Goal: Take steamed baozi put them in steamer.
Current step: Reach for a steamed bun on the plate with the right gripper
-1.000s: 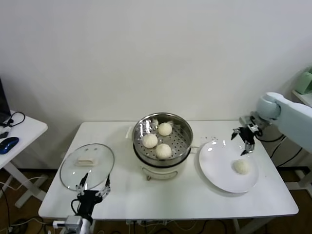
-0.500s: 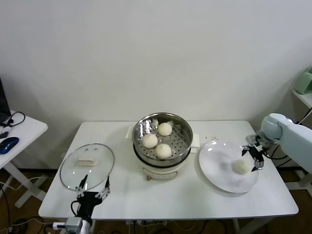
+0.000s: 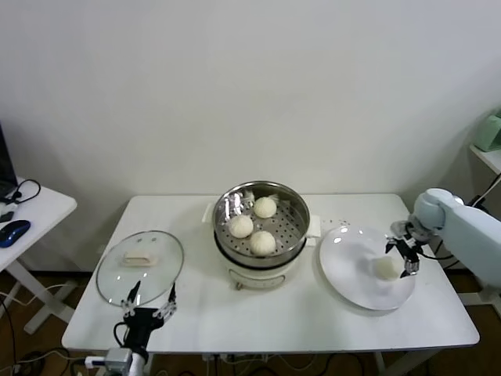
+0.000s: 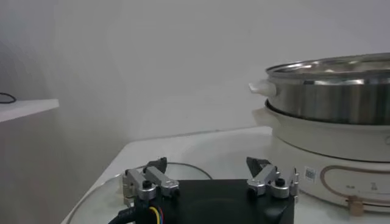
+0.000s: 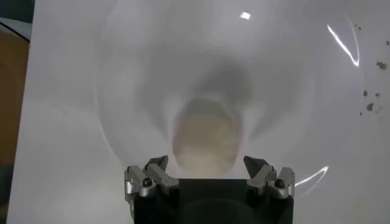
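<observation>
**Q:** Fingers first: what are they doing, seen from the head camera?

**A:** Spread wide on the right gripper point(image 3: 401, 256), which hangs over the white plate point(image 3: 344, 270) to the right of the steamer point(image 3: 262, 227). One steamed baozi point(image 3: 384, 268) lies on that plate, directly beneath the gripper. Three more baozi point(image 3: 262, 242) sit on the steamer's perforated tray. The left gripper point(image 3: 150, 301) is parked at the table's near edge, left of the steamer, just in front of the glass lid point(image 3: 141, 266) lying flat on the white table point(image 3: 274, 313); its fingers are also apart.

**Q:** And the left wrist camera?

**A:** The left gripper point(image 4: 207, 178) shows both fingers spread with nothing between them. The steamer point(image 4: 329, 100) rises close by, steel pot on its white base.

**Q:** The right wrist camera?

**A:** The right gripper point(image 5: 207, 173) looks straight down at the plate point(image 5: 152, 73). The last baozi point(image 5: 206, 134) lies just beyond the open fingertips point(image 5: 155, 167), centred in the gap, not gripped.
</observation>
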`<control>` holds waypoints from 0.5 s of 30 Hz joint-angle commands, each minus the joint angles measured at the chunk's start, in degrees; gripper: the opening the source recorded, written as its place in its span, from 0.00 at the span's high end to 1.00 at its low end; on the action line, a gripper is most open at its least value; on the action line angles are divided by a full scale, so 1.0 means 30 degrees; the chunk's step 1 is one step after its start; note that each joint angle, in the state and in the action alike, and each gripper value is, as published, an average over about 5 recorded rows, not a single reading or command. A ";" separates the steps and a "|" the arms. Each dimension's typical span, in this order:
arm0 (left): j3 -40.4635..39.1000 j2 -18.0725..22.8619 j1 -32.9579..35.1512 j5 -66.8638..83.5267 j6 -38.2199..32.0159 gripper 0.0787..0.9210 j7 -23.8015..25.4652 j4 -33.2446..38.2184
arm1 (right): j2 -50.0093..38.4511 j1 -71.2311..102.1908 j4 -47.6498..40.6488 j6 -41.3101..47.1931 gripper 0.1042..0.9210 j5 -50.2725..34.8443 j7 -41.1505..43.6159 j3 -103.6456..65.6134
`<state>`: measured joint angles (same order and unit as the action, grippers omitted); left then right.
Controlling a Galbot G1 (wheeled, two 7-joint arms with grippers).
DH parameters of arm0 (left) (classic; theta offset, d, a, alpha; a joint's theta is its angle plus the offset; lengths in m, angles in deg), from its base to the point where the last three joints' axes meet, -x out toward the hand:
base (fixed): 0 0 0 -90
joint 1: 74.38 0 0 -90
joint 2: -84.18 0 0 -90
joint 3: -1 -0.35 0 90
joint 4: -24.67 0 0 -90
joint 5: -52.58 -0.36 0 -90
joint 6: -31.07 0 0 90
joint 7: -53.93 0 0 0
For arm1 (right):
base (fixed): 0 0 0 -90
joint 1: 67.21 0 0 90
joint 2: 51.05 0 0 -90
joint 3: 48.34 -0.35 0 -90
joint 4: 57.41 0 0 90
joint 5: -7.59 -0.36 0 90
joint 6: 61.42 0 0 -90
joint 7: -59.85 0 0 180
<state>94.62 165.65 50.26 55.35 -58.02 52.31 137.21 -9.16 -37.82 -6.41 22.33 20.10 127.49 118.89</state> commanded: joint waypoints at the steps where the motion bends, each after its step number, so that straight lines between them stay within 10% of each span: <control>1: 0.0015 0.0017 0.0020 0.0002 0.0007 0.12 0.0009 -0.0075 | 0.0615 0.0576 -0.0528 -0.0131 0.12 0.0414 -0.0008 -0.0597; 15: 0.0032 0.0022 0.0066 0.0011 -0.0031 0.12 0.0012 -0.0112 | 0.0733 0.0518 -0.0863 -0.0067 0.15 0.0406 0.0082 -0.0730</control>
<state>94.71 165.69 50.38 55.36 -58.06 52.32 136.91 -7.34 -36.55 -8.47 22.16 21.07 127.57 117.15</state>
